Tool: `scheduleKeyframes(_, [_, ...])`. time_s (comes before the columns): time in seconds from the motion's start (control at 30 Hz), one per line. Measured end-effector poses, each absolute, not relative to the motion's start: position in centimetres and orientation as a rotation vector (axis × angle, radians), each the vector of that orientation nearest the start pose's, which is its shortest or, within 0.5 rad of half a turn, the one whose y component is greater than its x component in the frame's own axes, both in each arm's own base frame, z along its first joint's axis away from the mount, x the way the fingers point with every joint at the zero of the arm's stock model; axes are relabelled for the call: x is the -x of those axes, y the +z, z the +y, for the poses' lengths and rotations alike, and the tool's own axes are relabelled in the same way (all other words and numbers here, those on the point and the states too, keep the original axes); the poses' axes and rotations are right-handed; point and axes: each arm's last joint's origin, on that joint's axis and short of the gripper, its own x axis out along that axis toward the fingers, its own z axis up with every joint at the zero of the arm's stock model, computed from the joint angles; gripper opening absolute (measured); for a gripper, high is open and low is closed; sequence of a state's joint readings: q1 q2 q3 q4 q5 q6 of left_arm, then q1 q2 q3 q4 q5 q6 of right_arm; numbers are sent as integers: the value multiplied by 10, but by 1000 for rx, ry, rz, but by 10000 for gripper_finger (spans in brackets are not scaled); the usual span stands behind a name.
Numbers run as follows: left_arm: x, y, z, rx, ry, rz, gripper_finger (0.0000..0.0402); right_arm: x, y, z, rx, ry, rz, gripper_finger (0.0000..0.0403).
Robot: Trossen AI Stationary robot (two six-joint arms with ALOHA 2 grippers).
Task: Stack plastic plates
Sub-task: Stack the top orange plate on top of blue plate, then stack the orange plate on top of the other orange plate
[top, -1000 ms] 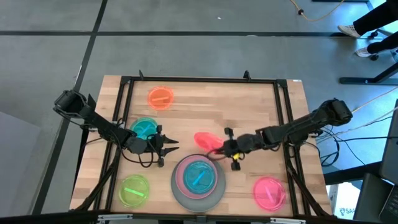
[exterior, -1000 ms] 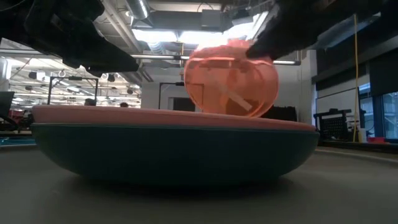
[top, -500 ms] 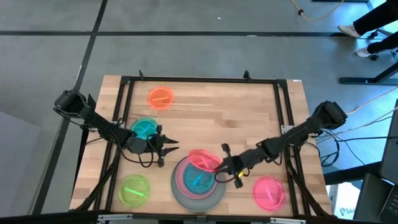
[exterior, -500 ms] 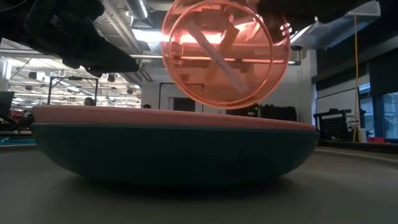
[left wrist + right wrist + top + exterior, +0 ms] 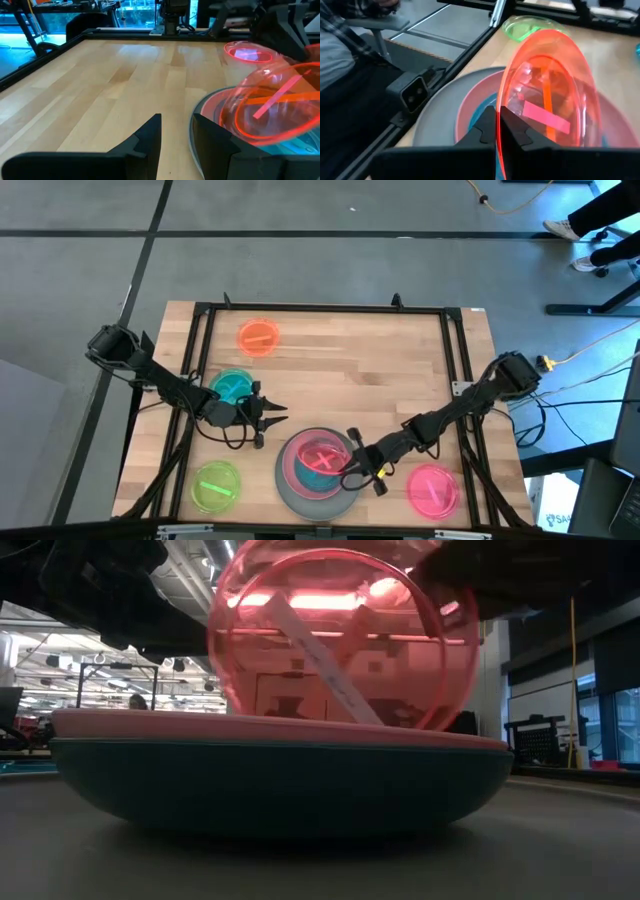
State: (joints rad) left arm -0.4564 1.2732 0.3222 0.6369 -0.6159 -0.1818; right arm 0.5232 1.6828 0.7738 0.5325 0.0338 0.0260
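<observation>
A stack [image 5: 345,492] stands near the table's near edge: a large grey plate [image 5: 440,120], a pale pink plate [image 5: 470,117] in it, a teal plate [image 5: 482,116] in that. My right gripper [image 5: 350,467] is at the stack's right side, shut on a small translucent pink-red plate [image 5: 322,454] that it holds over the stack. My left gripper [image 5: 278,416] is open and waits left of the stack, beside a small teal plate [image 5: 232,387]. Small orange [image 5: 259,337], lime-green [image 5: 217,486] and hot-pink [image 5: 433,488] plates lie flat on the table. My right gripper pinches the pink-red plate's rim [image 5: 501,107] between its two fingers [image 5: 485,127], coming level from the table's right side. The plate stands tilted on edge, its hollow side toward the gripper. In the low view its lower edge [image 5: 330,712] is hidden behind the stack's rim.
A black frame [image 5: 320,310] runs round the wooden table top. The bare middle and far part of the table [image 5: 100,85] has free room. A person sits beyond the near edge [image 5: 340,55], and another person's feet [image 5: 590,240] show on the floor far right.
My right gripper has moved from the table's middle toward the near edge and a little left, and down, carrying the pink-red plate. The plate, tilted all the while, now sits low over the stack instead of behind and above it.
</observation>
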Motion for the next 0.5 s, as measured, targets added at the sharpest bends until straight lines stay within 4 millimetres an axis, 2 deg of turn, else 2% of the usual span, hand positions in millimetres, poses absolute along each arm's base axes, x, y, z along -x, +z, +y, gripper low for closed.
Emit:
scheduleKeyframes(0.2, [-205, 163, -82, 20, 181, 255, 105, -295, 164, 169, 60, 472, 406, 11])
scheduleKeyframes(0.5, [-205, 163, -82, 20, 181, 255, 105, -298, 156, 171, 14, 468, 411, 122])
